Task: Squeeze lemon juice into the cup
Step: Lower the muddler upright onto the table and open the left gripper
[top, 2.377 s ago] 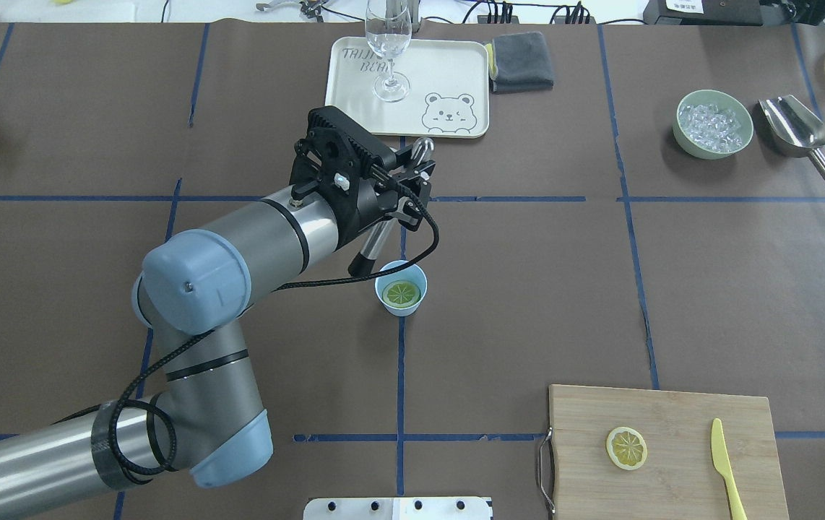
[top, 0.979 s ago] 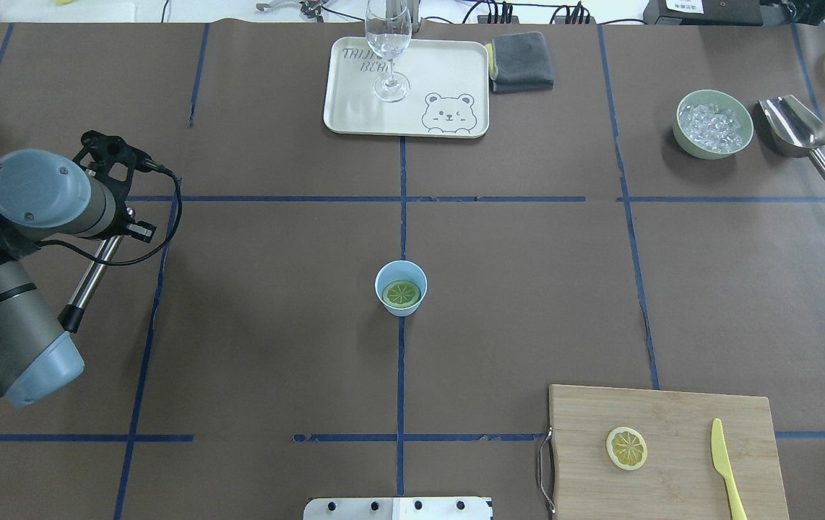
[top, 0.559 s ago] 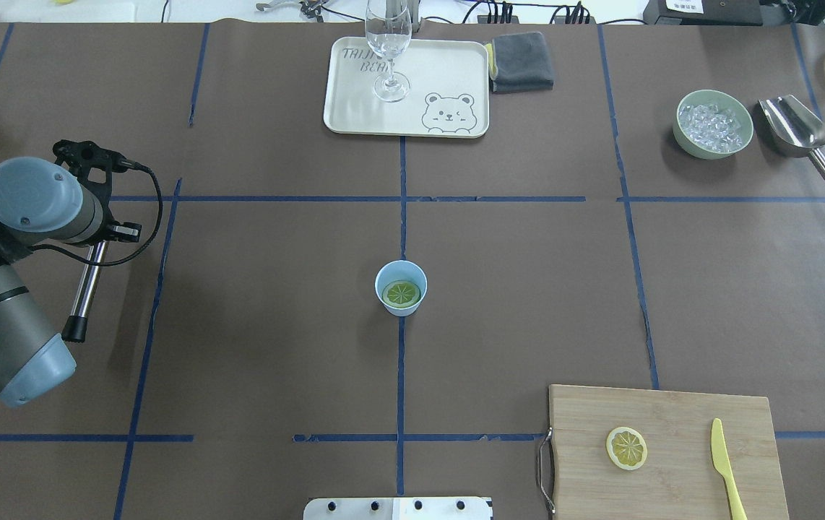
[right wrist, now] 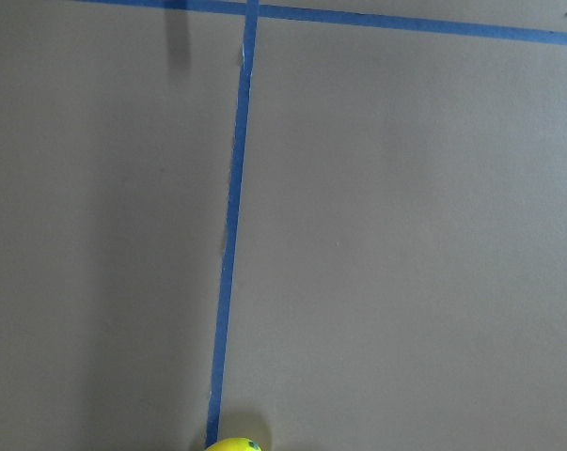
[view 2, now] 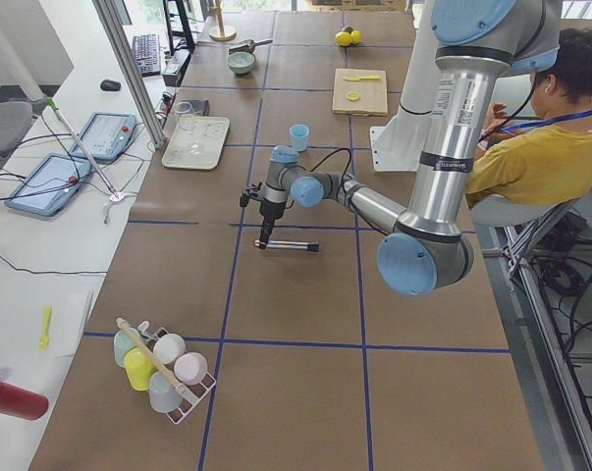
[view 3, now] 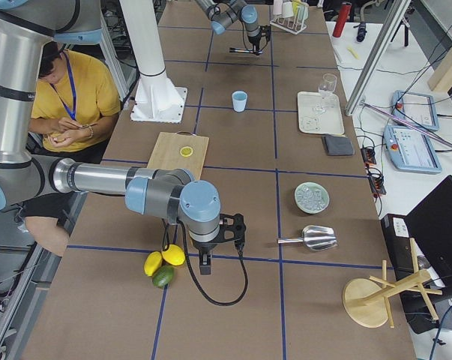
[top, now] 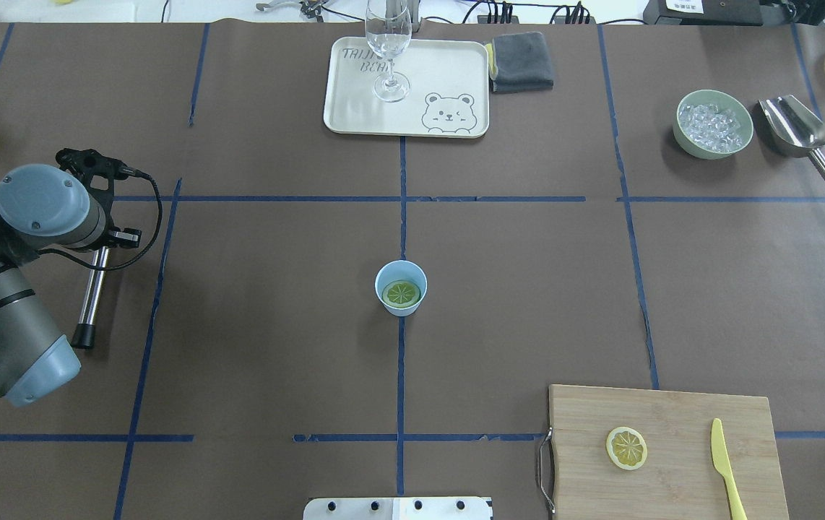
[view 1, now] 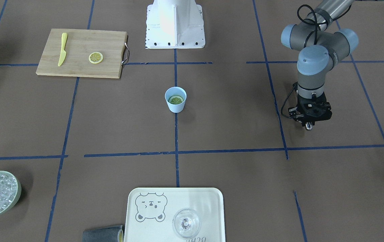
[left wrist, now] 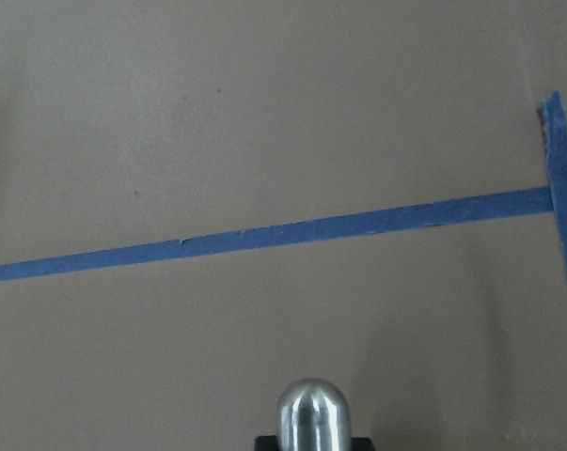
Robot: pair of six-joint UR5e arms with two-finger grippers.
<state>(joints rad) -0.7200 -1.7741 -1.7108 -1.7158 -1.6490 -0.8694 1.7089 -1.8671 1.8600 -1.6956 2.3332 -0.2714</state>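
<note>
Greenish-yellow, the lemon [top: 402,293] lies flat inside the cup [top: 399,310], cut face up with its segment pattern showing. The cup stands upright at the middle of the brown-papered bench [top: 528,289], on a blue tape line, with neither arm near it.

From the cup in the overhead view, a wooden board [top: 672,412] lies at 4 o'clock, carrying a second slice [top: 626,448] and, apart from it, a yellow knife [top: 724,469]. At 12 o'clock sits a cream tray [top: 441,65] with a bear drawing and a glass [top: 389,43] on it; a grey cloth [top: 521,61] lies just beside the tray. At 2 o'clock a green bowl [top: 694,150] holds ice, with a metal scoop [top: 795,126] beside it.

Well away at 9 o'clock, the left end effector [view 1: 309,118] points down at a slant, clenched on a metal rod [top: 92,289] near its rounded end. The rod lies level, its black tip towards the robot; whether it touches the bench I cannot tell.

The right end effector [view 3: 204,268] hangs high at the far right end of the bench, just beside three whole fruits [view 3: 166,264]. Whether it is released or clenched I cannot tell.
</note>
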